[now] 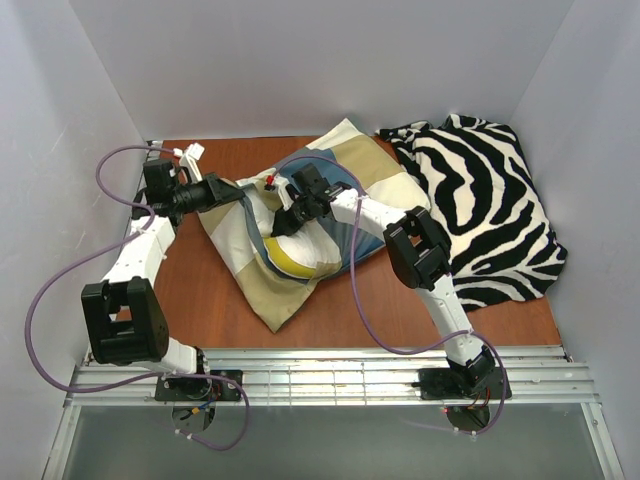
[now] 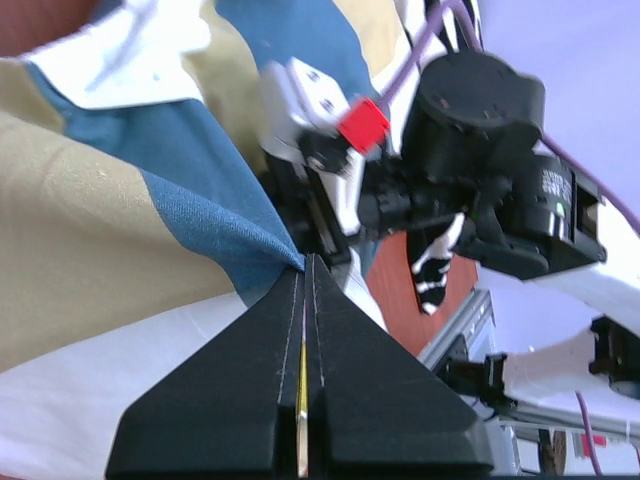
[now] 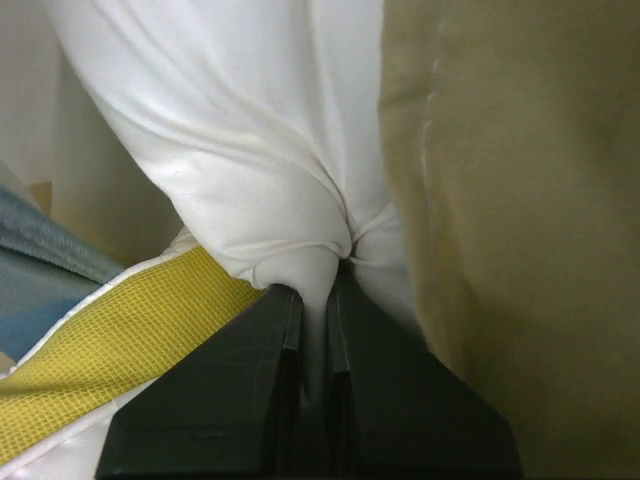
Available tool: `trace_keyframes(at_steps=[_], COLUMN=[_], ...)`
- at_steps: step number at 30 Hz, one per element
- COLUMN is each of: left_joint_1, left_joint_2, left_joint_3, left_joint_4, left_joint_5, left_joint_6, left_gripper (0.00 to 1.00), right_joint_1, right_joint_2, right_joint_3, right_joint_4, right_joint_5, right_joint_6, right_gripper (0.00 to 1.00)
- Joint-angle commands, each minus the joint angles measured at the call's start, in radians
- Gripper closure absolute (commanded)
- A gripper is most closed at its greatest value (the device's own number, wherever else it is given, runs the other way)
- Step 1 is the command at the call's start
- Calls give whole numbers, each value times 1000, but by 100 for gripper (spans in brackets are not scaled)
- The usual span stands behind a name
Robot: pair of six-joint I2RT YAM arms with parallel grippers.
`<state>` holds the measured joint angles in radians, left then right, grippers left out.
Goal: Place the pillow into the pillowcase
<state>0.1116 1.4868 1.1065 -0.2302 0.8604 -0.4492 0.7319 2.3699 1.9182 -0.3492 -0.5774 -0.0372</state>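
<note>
The pillowcase [image 1: 375, 165], in blue, tan and cream checks, lies bunched in the middle of the brown table. My left gripper [image 1: 243, 190] is shut on its blue edge [image 2: 225, 225] at the left of the opening, fingertips pressed together [image 2: 308, 262]. The white pillow [image 1: 300, 243] with its yellow side [image 1: 288, 260] sits partly inside the opening. My right gripper [image 1: 283, 225] reaches into that opening and is shut on a pinched fold of the pillow's white cloth [image 3: 260, 150]. In the right wrist view the jaws [image 3: 318, 285] hold that fold, with yellow mesh [image 3: 110, 365] at the left and tan pillowcase cloth [image 3: 520, 200] at the right.
A black-and-white zebra-striped cloth [image 1: 480, 200] lies heaped at the back right, touching the pillowcase's far corner. An aluminium rail [image 1: 330, 372] runs along the near edge by both arm bases. Grey walls close in the table on three sides. Purple cables loop beside each arm.
</note>
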Motion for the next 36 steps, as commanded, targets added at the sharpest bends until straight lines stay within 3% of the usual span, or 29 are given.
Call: trace_keyframes(at_steps=[1,7,11,18,19,22,23,25,29,30,36], left_joint_1=[-23,-53,-64,-70,-76,-86,-86,-86,-98,-137,-300], left_joint_2=[-115,-160,-165,-47,-39,4,9,0,-74,-86,-85], left_joint_3=[-36,-134,-129,-19,-16,38,47,72,24,6,-175], left_joint_4=[51,-12,-84,-150,-155,-238,-250,-277,-241,-238,-73], left_joint_5=[89,114,123,52,34,26,16,-43,-162,-241,-401], left_joint_6=[15,26,105,297,319,434,475,490,485,465,360], left_gripper=[100,100,100,100,97,64,46,38,36,36,45], right_joint_1=[-26,-80,-146,-147,-147,-147,-146,-147,-147,-147,-149], right_joint_2=[91,29,-121,-127,-121,-103,-97,-86,-86,-84,-90], right_joint_3=[-4,44,-94,-157,-160,-153,-148,-140,-145,-146,-162], right_joint_4=[-202,-42,249,338,340,339,339,339,374,375,383], right_joint_5=[172,139,142,201,232,289,290,286,275,269,232], right_joint_6=[-30,124,282,329,333,341,345,350,350,352,387], right_gripper=[99,99,99,99,99,99,99,99,99,99,99])
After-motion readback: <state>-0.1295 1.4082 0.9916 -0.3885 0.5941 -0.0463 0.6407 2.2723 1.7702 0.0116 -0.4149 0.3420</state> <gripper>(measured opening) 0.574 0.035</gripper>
